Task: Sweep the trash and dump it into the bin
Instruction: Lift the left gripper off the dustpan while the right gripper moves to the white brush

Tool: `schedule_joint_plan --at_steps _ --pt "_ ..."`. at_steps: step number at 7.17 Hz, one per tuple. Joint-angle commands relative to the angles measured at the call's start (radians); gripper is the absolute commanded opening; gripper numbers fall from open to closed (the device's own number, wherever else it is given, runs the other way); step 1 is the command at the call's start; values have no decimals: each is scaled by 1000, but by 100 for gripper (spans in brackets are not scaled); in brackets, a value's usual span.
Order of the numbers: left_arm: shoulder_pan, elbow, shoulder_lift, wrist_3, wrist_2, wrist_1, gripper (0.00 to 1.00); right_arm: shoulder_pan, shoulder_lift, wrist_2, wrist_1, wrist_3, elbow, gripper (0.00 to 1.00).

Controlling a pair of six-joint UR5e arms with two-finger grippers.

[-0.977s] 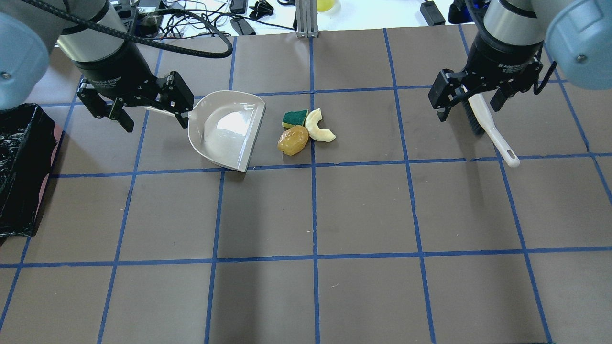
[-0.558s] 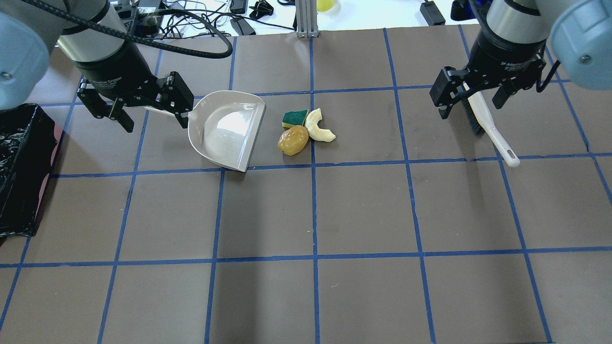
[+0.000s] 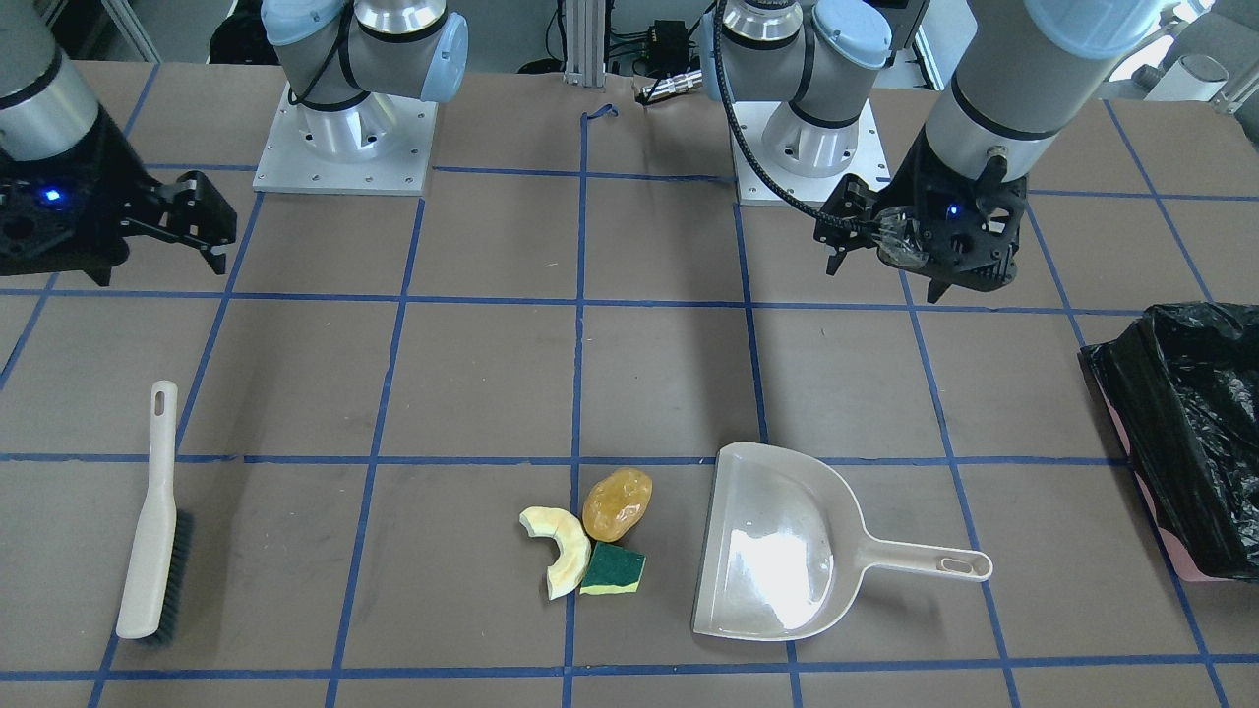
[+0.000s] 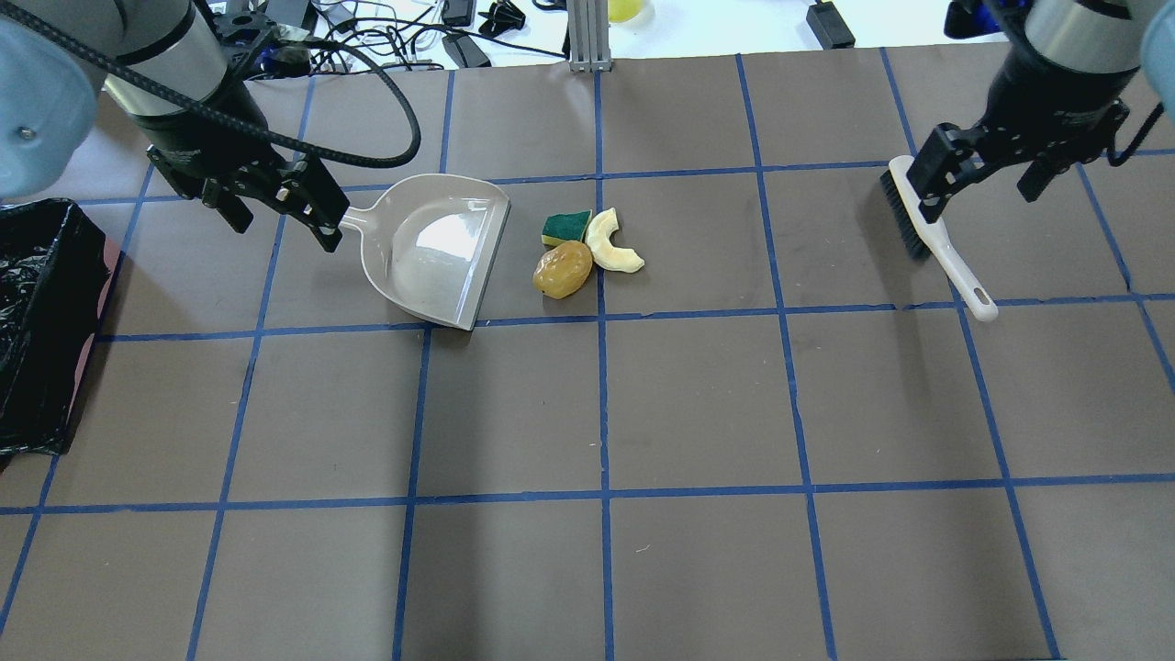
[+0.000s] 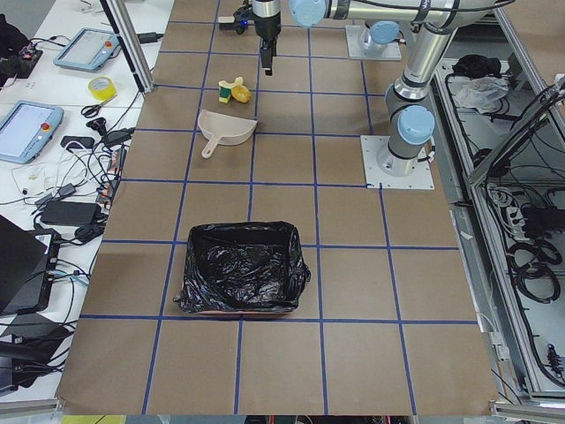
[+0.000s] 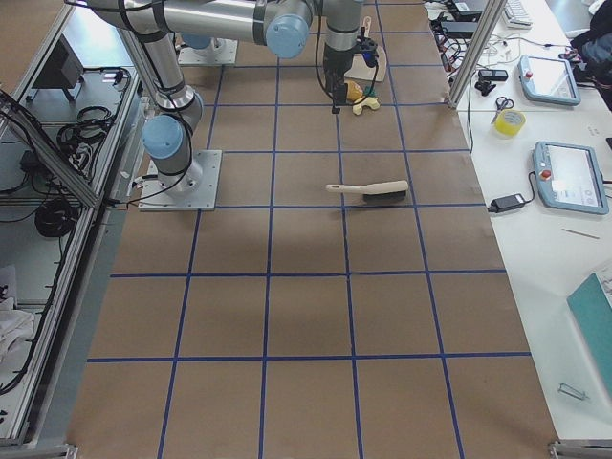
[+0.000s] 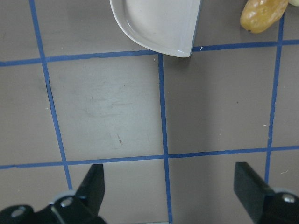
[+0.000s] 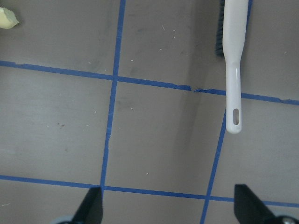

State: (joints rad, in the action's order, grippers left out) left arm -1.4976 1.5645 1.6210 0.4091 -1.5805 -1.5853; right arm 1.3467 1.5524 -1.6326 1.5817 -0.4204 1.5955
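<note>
Left tool [image 4: 283, 223]: wide open, empty, nearer dustpan [image 4: 431, 248]; handle points toward it.
Right tool [image 4: 979, 184]: wide open, empty, nearer brush [image 4: 929, 237]; handle runs square to its jaws.
Trash [image 4: 584, 250]: on desk [image 4: 698, 404] between tools, just past dustpan's mouth.
Bin [image 4: 37, 321]: outboard of left tool.

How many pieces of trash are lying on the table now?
3, close together beside the dustpan's open edge: the orange-brown lump, the green-and-yellow sponge just beyond it, and the cream rind slice on their right. None seems hidden.
</note>
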Motion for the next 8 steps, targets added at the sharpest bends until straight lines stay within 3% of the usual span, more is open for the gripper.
schedule_joint_plan --at_steps 1,4,6,8 --pt "19 35 37 199 -3 94 98 -92 -64 -9 97 -197 17 100" --pt "98 98 104 794 3 267 100 -130 -181 -10 341 -325 78 100" --pt "132 85 157 1068 2 277 100 -130 -248 -9 366 -331 78 100" --pt "132 83 229 1311 5 399 100 -132 -314 -10 365 -321 86 100"
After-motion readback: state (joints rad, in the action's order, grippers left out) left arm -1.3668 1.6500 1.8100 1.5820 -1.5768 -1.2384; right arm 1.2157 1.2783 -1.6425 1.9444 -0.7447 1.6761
